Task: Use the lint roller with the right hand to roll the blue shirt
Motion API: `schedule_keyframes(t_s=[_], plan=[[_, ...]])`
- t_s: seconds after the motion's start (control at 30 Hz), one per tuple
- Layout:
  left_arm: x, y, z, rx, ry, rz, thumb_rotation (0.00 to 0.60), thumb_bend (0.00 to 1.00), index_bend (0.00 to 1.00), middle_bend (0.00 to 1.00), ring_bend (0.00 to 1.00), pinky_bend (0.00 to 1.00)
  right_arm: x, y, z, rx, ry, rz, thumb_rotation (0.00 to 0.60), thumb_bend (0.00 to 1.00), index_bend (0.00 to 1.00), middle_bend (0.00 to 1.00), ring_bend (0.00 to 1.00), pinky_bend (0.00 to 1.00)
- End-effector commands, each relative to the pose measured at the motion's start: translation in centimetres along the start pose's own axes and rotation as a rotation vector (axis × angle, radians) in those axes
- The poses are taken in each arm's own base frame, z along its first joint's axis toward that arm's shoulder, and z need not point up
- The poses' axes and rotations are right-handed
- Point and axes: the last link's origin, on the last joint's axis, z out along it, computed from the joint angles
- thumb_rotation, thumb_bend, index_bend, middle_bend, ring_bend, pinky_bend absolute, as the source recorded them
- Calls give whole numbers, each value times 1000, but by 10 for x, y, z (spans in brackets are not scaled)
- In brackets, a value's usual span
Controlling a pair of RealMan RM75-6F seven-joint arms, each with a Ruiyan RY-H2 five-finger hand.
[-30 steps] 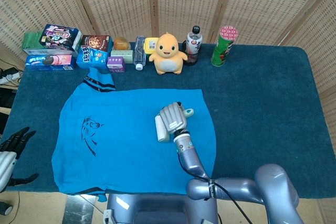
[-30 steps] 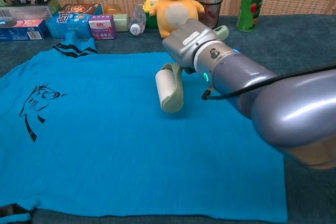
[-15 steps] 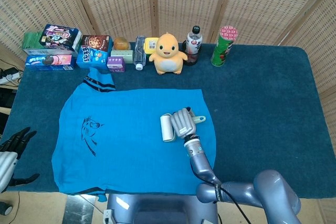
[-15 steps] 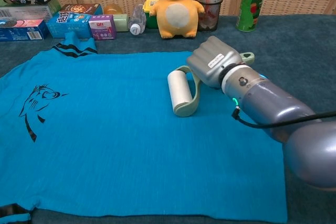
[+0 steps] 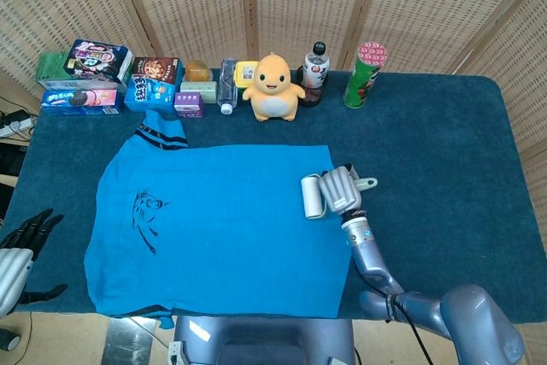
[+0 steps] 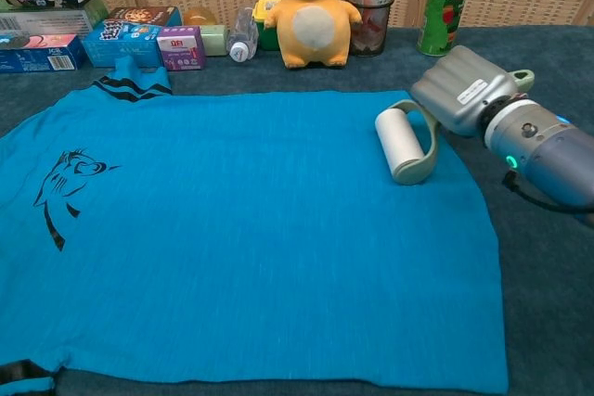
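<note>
The blue shirt [image 5: 222, 220] [image 6: 251, 229] lies flat on the dark blue table, a black print near its left side. My right hand [image 5: 340, 189] [image 6: 462, 90] grips the pale green handle of the lint roller [image 5: 311, 197] [image 6: 401, 144]. The roller's white drum rests on the shirt near its right edge. My left hand [image 5: 19, 250] hangs off the table's left edge with its fingers apart and nothing in it; only the head view shows it.
Along the far edge stand snack boxes [image 5: 94, 76], a small water bottle [image 5: 227, 85], a yellow plush toy [image 5: 273, 86] [image 6: 318, 8], a drink bottle [image 5: 314, 73] and a green chip can [image 5: 364, 74]. Bare table cloth [image 5: 444, 168] lies right of the shirt.
My right hand has drawn the lint roller rightward across the shirt, from its middle to near its right edge. The left hand has stayed where it was.
</note>
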Motion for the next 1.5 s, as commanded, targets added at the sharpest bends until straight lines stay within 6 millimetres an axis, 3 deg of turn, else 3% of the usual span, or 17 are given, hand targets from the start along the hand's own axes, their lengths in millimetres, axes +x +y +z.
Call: schedule_keyframes(t_s=[0.03, 0.17, 0.4, 0.53, 0.73, 0.9, 0.97, 1.03, 1.1, 1.13, 1.2, 1.23, 1.33, 1.5], plan=[[0, 0, 0, -1, -2, 2, 600, 120, 0, 0, 0, 131, -16, 19, 1, -24, -16, -22, 600, 1000, 520, 723, 957, 1000], [-1, 1, 0, -3, -4, 2, 600, 120, 0, 0, 0, 131, -22, 43, 4, -54, -12, 6, 600, 1000, 520, 723, 956, 1000], [0, 1, -1, -3, -4, 0, 600, 120, 0, 0, 0, 131, -8, 77, 8, -64, -13, 244, 600, 1000, 520, 723, 956, 1000], [0, 1, -1, -4, -4, 0, 600, 119, 0, 0, 0, 131, -10, 100, 15, -99, -41, 320, 600, 1000, 520, 723, 956, 1000], [0, 1, -1, -3, -3, -4, 600, 121, 0, 0, 0, 131, -38, 128, 21, -183, -125, 371, 600, 1000, 520, 722, 950, 1000], [0, 1, -1, -3, -8, -1, 600, 121, 0, 0, 0, 131, -65, 133, 17, -219, -184, 390, 600, 1000, 520, 718, 936, 1000], [0, 1, -1, -3, -8, -2, 600, 120, 0, 0, 0, 131, -70, 132, 15, -226, -187, 392, 600, 1000, 516, 703, 912, 1000], [0, 2, -1, -2, -9, -4, 600, 121, 0, 0, 0, 131, -76, 131, 12, -218, -202, 390, 600, 980, 436, 612, 813, 945], [0, 2, -1, -3, -8, -6, 600, 121, 0, 0, 0, 131, -81, 129, 9, -183, -238, 396, 600, 865, 316, 497, 679, 826], [0, 2, -1, -3, -8, -6, 600, 121, 0, 0, 0, 131, -82, 128, 7, -165, -259, 395, 600, 668, 183, 368, 527, 691], [0, 2, -1, -4, -8, -5, 600, 121, 0, 0, 0, 131, -80, 128, 5, -143, -269, 385, 600, 319, 29, 178, 301, 506], [0, 2, -1, -4, -9, -5, 600, 121, 0, 0, 0, 131, -79, 128, 4, -138, -269, 379, 600, 185, 0, 109, 227, 429], [-1, 2, -1, -6, -12, -4, 600, 121, 0, 0, 0, 131, -75, 128, -1, -124, -281, 381, 600, 31, 0, 13, 118, 281], [0, 2, -2, -6, -11, -7, 600, 120, 0, 0, 0, 131, -61, 138, -5, -134, -267, 402, 600, 0, 0, 0, 45, 179]])
